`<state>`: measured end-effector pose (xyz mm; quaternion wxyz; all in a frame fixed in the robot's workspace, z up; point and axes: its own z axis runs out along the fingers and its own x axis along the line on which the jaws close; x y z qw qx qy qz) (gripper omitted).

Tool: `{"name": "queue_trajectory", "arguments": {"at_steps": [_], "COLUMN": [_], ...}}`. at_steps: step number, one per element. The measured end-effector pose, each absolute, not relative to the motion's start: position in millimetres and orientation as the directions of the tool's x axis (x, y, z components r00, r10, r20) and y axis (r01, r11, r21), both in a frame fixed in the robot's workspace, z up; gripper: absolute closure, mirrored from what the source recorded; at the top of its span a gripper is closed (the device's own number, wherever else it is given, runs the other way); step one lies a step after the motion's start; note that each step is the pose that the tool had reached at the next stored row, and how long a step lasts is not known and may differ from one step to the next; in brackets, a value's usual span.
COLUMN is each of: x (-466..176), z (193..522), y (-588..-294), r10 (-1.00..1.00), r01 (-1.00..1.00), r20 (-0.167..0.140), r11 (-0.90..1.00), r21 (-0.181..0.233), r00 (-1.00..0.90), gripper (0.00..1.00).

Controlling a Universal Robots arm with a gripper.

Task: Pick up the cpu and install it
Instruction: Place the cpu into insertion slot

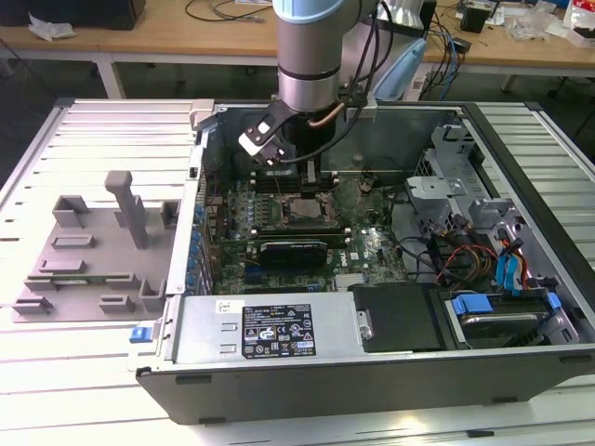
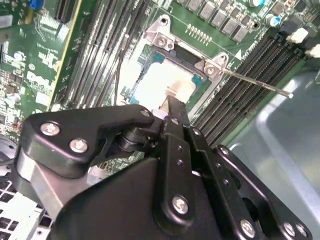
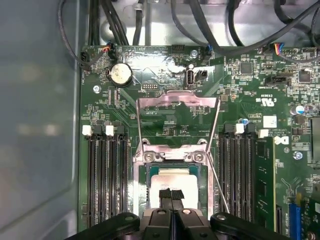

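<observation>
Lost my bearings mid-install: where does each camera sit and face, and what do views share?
Exterior view: off the arm, looking down into the open case; arm shows.
First wrist view: at the wrist, facing along the tool onto the cpu.
Second wrist view: at the wrist, past the tool onto the cpu.
Both wrist views share tool and cpu.

I see a slatted metal table (image 1: 84, 372) spanning the foreground. Behind it runs a wooden bench (image 1: 167, 37) strewn with cables (image 1: 218, 11). The light looks even and bright.
</observation>
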<state>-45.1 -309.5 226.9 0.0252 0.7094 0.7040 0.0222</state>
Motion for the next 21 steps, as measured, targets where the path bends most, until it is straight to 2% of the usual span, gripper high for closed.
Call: {"name": "queue_trajectory", "arguments": {"at_steps": [1,7,21], "x": [-45,-39,-33], "z": [227,226,245], "y": [-310,-311,-311], "r10": [1.0,1.0,1.0], "r01": [0.998,1.0,1.0], "r20": [-0.004,-0.005,-0.007], "r11": [-0.008,-0.008,-0.008], "r21": [0.067,-0.008,-0.008], "r00": [0.008,0.008,0.008], "gripper": [0.89,0.89,0.89]}}
